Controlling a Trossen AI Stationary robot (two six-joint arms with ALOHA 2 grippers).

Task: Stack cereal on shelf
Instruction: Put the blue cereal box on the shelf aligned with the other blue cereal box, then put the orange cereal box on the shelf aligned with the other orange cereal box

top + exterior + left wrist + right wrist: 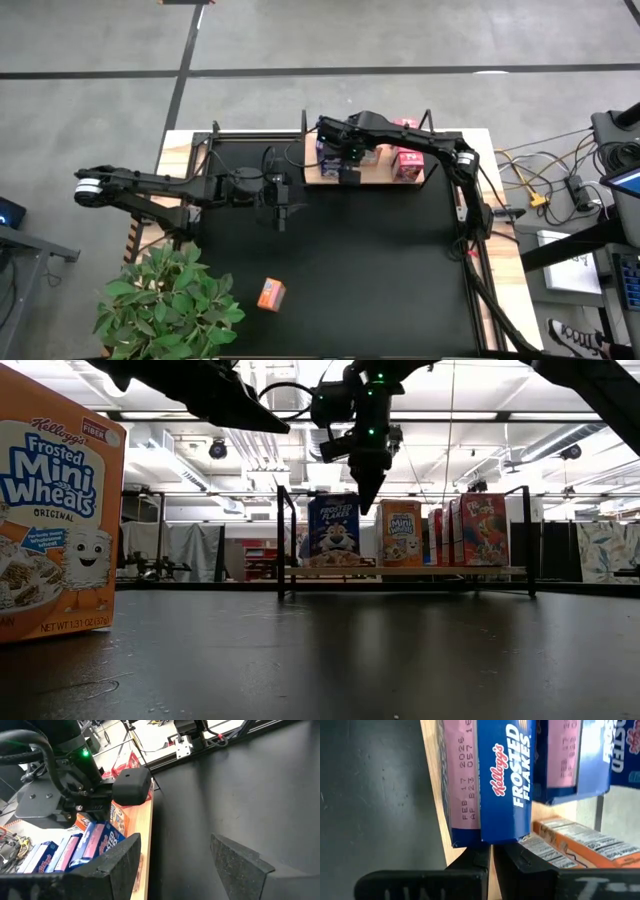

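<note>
The wooden shelf (380, 176) stands at the mat's far edge. On it are blue cereal boxes (333, 530), orange ones (399, 532) and red ones (480, 528). My right gripper (366, 500) is shut and points down over the shelf's near edge, between the blue and orange boxes. In the right wrist view its fingertips (490, 855) stand at a blue box's corner (502, 832). One orange box (271, 294) lies on the mat near the front. My left gripper (180, 865) waits open above the mat's left part, with nothing between its fingers. My right gripper points its shut fingertips (482, 857) down, right beside the lower corner of a blue Frosted Flakes box (495, 837) on the shelf. I cannot tell whether they touch it.
A potted plant (165, 300) stands at the near left corner. Thin black posts (281, 540) rise at the shelf's ends. Cables and gear lie beyond the table's right edge (545, 195). Bare black mat (380, 270) stretches between the shelf and the loose orange box.
</note>
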